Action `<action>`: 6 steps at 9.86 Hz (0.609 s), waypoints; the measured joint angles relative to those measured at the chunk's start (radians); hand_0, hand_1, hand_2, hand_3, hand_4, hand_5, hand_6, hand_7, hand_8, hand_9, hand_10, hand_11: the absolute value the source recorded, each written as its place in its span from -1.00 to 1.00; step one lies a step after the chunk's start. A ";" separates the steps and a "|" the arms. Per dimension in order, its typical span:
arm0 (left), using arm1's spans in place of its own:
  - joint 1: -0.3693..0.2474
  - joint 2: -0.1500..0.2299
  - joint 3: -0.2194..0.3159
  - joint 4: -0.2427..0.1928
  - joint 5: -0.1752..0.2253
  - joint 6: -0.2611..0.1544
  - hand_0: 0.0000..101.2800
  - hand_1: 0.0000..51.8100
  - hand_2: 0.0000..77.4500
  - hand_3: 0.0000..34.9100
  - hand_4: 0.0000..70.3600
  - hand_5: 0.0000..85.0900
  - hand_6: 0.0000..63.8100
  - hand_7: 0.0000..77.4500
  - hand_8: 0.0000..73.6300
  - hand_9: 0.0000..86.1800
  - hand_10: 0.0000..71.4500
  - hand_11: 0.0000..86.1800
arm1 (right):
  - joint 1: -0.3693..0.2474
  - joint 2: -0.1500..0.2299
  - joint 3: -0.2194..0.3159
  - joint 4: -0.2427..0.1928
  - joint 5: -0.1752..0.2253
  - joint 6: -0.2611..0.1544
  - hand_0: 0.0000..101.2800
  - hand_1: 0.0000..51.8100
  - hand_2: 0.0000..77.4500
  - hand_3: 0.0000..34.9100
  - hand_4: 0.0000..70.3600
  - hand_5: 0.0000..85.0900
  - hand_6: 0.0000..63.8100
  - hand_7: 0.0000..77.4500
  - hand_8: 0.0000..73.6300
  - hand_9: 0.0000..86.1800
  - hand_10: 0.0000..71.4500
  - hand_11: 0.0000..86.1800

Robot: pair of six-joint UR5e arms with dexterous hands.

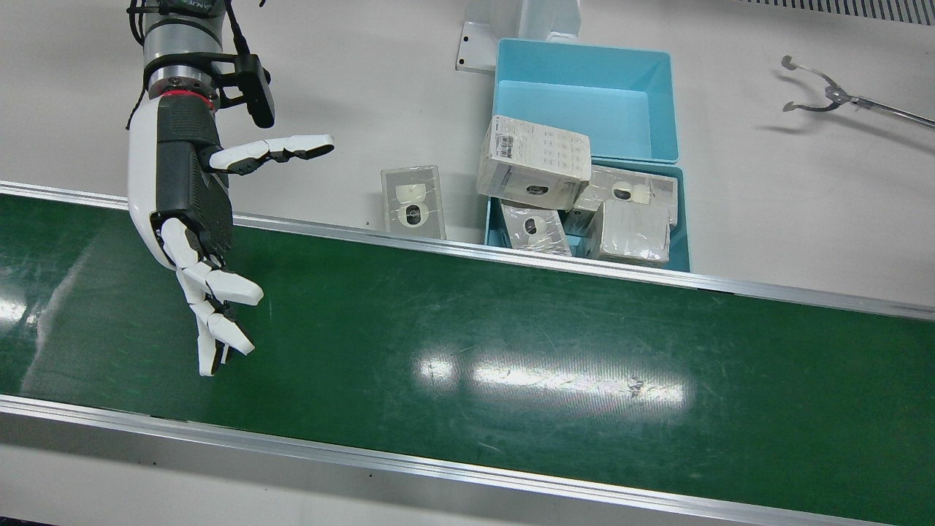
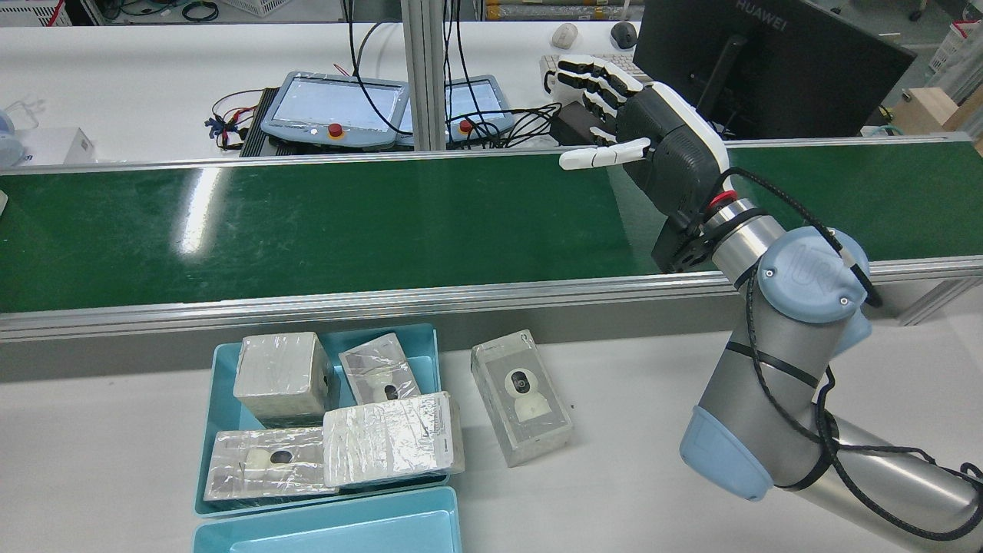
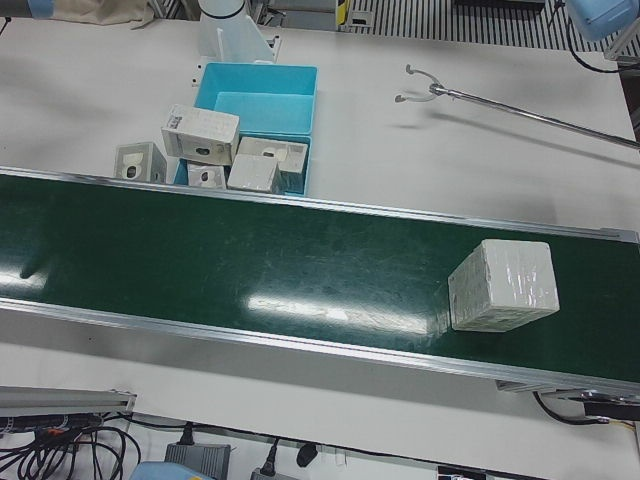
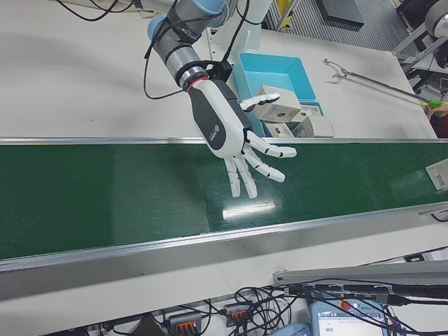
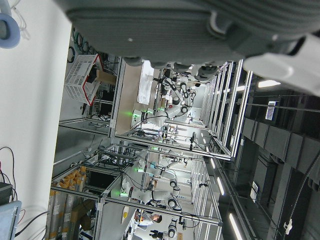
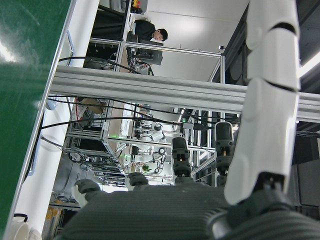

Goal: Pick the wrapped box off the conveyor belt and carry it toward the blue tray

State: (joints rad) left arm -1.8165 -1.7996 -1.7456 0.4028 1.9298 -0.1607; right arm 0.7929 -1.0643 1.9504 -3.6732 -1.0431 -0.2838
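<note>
A wrapped box (image 3: 502, 285) stands on the green conveyor belt (image 1: 511, 351), seen whole only in the left-front view near that view's right end. My right hand (image 1: 190, 212) hovers open over the belt's other end, fingers spread, holding nothing; it also shows in the rear view (image 2: 660, 146) and right-front view (image 4: 227, 129). The blue tray (image 1: 684, 219) beside the belt holds several wrapped boxes. My left hand (image 5: 165, 30) shows only as a palm edge in its own view, with nothing in it.
An empty blue tray (image 1: 584, 109) sits behind the filled one. One wrapped box (image 1: 413, 201) lies on the white table beside the tray. A metal reacher tool (image 1: 825, 95) is held over the table. Aluminium rails edge the belt.
</note>
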 joint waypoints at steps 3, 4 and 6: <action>0.000 0.000 0.000 0.000 0.000 0.000 -1.00 -1.00 -0.97 -1.00 -1.00 -0.99 -1.00 -0.99 -0.99 -1.00 -0.98 -1.00 | 0.008 -0.021 0.003 0.000 0.000 0.014 -0.09 -0.54 -0.70 0.74 -0.67 -0.44 -1.00 -0.55 -1.00 -0.95 -0.98 -0.96; 0.000 0.000 0.000 0.000 0.000 0.000 -1.00 -1.00 -0.97 -1.00 -1.00 -0.99 -1.00 -0.99 -0.99 -1.00 -0.98 -1.00 | 0.012 -0.025 0.003 0.001 0.001 0.022 -0.13 -0.64 -0.68 0.73 -0.72 -0.44 -1.00 -0.54 -1.00 -0.94 -0.98 -0.96; 0.000 0.000 0.000 0.000 0.000 0.000 -1.00 -1.00 -0.97 -1.00 -1.00 -0.99 -1.00 -0.99 -1.00 -0.99 -1.00 -1.00 | 0.016 -0.029 0.002 0.004 0.001 0.032 -0.17 -0.66 -0.72 0.73 -0.83 -0.46 -1.00 -0.56 -1.00 -0.89 -0.94 -0.97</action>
State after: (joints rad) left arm -1.8165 -1.7996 -1.7456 0.4028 1.9298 -0.1607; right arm 0.8089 -1.0928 1.9519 -3.6689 -1.0418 -0.2514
